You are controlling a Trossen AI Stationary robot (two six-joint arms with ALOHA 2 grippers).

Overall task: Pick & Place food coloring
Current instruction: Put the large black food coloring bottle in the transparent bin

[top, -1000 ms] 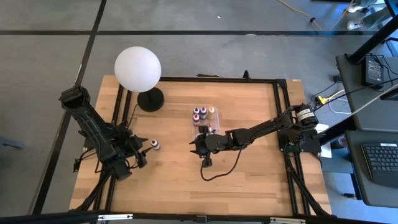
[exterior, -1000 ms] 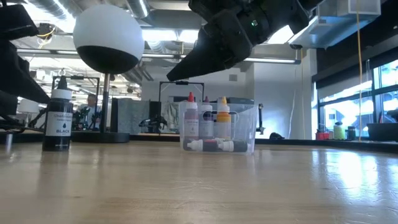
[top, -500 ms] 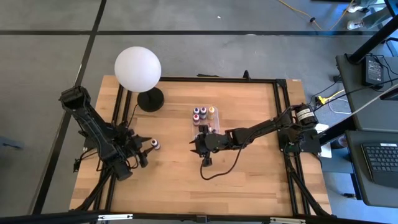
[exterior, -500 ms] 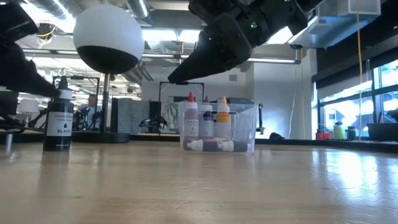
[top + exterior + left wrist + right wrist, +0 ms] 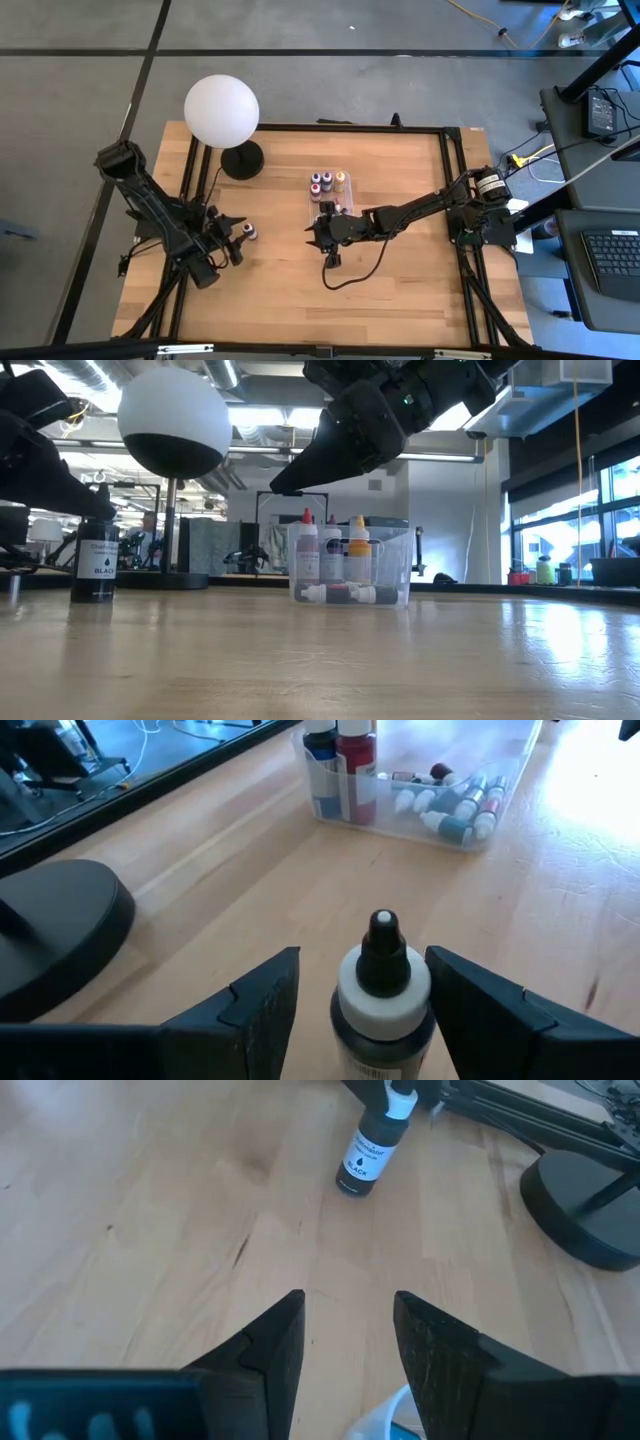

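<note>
A black food coloring bottle, dark-capped with a white collar and a label reading BLACK, stands upright on the table between the parted fingers of the left gripper. At its three o'clock, a clear box holds a few upright bottles above several lying ones. The right gripper hovers beside the box, fingers apart and empty.

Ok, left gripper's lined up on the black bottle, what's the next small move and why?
Probably close the left gripper on the black bottle. The left wrist view shows the bottle upright between the two open fingers, not yet gripped, and it stands alone on the table, apart from the clear box where the other bottles sit. The right gripper waits by the box.
</note>
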